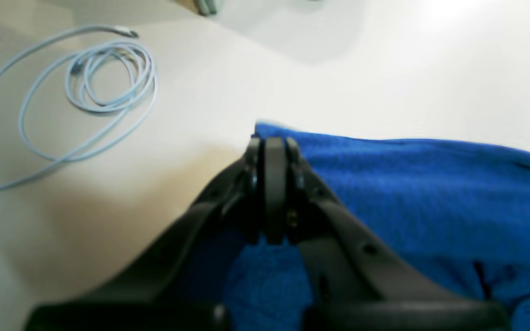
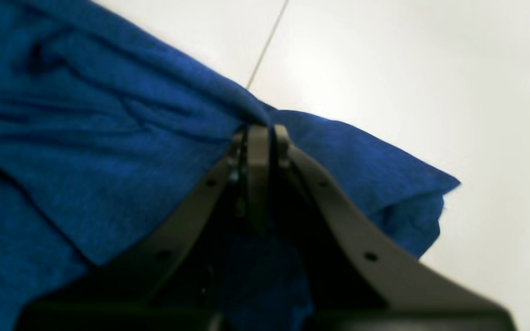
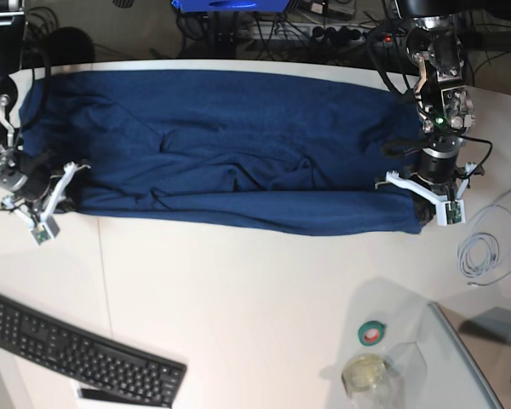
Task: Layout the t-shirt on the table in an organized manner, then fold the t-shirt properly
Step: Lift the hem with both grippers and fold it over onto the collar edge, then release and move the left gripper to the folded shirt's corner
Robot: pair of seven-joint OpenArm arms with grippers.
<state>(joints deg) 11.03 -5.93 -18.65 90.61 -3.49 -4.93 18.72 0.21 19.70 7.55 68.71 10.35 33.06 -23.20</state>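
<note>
Right gripper (image 3: 43,204) clamped tight on the t-shirt (image 3: 230,153) at its left end, near the table (image 3: 255,290) left edge. Shirt stretched as a long band along the far edge. Left gripper (image 3: 426,198) pinched on the right end. Best lifted evenly, kept taut, clear of cable (image 3: 479,256).

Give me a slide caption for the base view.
Both hands, left and right, pinch the near edge of a blue t-shirt stretched across the table.
</note>
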